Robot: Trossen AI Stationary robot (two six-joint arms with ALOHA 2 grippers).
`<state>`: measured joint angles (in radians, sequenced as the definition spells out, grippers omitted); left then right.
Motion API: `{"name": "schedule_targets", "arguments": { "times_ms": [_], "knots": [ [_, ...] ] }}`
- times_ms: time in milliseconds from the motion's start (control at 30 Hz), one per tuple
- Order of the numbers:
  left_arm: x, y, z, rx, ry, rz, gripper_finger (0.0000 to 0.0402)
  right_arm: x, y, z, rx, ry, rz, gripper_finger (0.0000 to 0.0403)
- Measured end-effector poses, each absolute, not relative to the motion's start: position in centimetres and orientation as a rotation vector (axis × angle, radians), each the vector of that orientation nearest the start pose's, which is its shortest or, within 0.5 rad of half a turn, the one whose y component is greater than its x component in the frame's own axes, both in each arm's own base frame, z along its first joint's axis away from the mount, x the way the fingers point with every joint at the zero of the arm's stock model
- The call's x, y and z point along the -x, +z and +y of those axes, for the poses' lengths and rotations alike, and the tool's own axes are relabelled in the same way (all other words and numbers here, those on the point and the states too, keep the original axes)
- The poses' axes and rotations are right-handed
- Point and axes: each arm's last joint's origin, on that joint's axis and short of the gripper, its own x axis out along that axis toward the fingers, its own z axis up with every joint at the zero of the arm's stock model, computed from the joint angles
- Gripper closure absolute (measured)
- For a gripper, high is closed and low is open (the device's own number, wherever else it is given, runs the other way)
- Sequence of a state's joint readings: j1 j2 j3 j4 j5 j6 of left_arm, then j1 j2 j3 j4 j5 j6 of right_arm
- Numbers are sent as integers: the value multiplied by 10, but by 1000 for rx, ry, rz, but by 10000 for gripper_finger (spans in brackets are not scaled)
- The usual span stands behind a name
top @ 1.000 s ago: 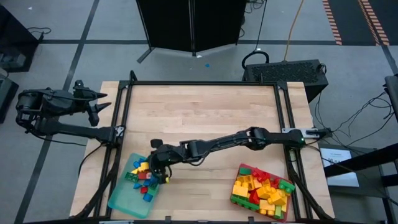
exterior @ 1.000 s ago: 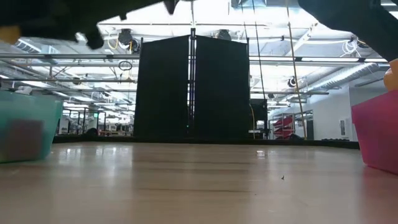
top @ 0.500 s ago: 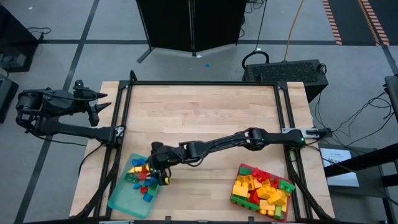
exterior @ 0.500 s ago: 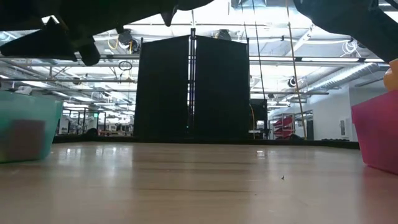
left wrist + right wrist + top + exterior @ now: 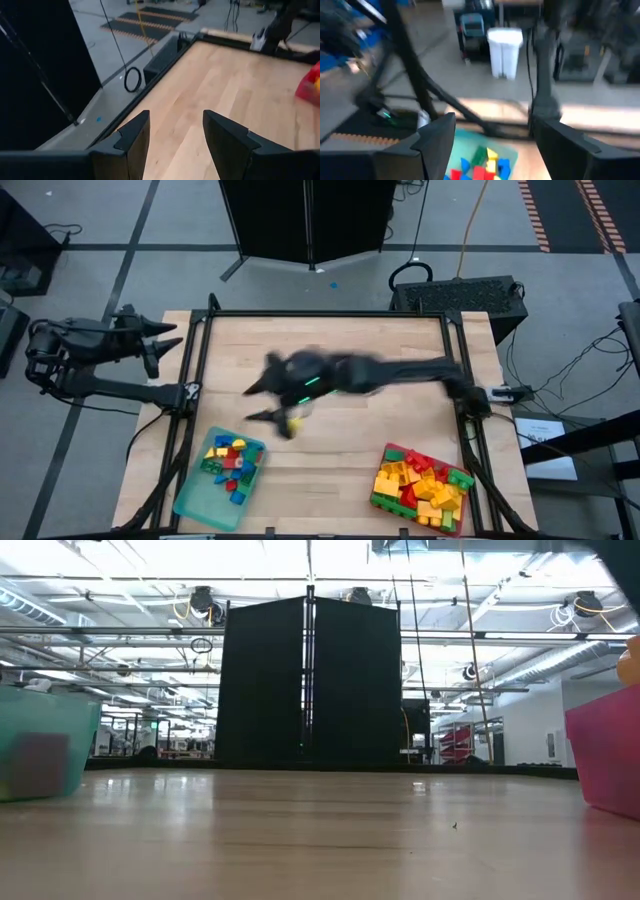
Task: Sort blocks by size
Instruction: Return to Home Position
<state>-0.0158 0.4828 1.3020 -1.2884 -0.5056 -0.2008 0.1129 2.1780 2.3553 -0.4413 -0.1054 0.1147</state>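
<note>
Small bricks (image 5: 230, 465) in red, yellow, green and blue lie in the teal tray (image 5: 190, 502) at the near left. Larger bricks (image 5: 425, 488) fill the red tray (image 5: 392, 451) at the near right. My right gripper (image 5: 258, 402) is blurred over the bare table, on the far side of the teal tray. Its fingers are open and nothing shows between them in the right wrist view (image 5: 492, 135). That view looks toward the teal tray's bricks (image 5: 480, 165). My left gripper (image 5: 150, 340) waits open beyond the table's far left corner and also shows in the left wrist view (image 5: 175, 135).
A black frame rail (image 5: 320, 314) runs around the table. Bare wood (image 5: 330, 355) lies between the far edge and the trays. In the low view the teal tray's wall (image 5: 40, 750) stands at the left and the red tray's wall (image 5: 605, 755) at the right.
My right gripper has left the teal tray and swung quickly up and toward the table's far edge, its arm drawing back to the right. It has gone up out of the low view. The bricks in the red tray lie as before, but those at the teal tray's far end have changed.
</note>
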Motion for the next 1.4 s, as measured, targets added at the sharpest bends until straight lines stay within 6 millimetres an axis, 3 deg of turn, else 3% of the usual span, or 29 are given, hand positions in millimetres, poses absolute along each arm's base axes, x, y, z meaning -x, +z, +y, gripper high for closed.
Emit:
{"name": "schedule_targets", "arguments": {
  "times_ms": [67,133,267,400,500,667,800,933,1000,1167,1400],
  "knots": [
    [6,406,14,77,523,384,214,-454,441,55,-91,209,252,145],
    [5,408,14,83,521,363,214,-421,466,51,-87,200,282,145],
    [3,413,14,102,521,303,214,-363,495,46,-109,196,383,144],
    [1,419,13,116,489,238,214,-285,530,45,-97,220,418,143],
    [-1,422,11,67,383,231,214,-244,537,49,-50,263,477,143],
    [-2,431,5,35,177,143,214,-204,539,66,100,400,527,143],
    [9,436,4,33,131,49,214,-152,547,63,137,424,478,143],
    [27,437,5,29,145,-38,214,-118,535,55,144,453,415,142],
    [36,438,5,26,150,-83,214,-109,519,52,139,442,358,142],
    [55,432,6,29,155,-117,214,-77,464,35,68,392,119,142],
    [70,415,7,71,203,-63,214,-57,375,25,19,378,-170,142]
  ]
}}
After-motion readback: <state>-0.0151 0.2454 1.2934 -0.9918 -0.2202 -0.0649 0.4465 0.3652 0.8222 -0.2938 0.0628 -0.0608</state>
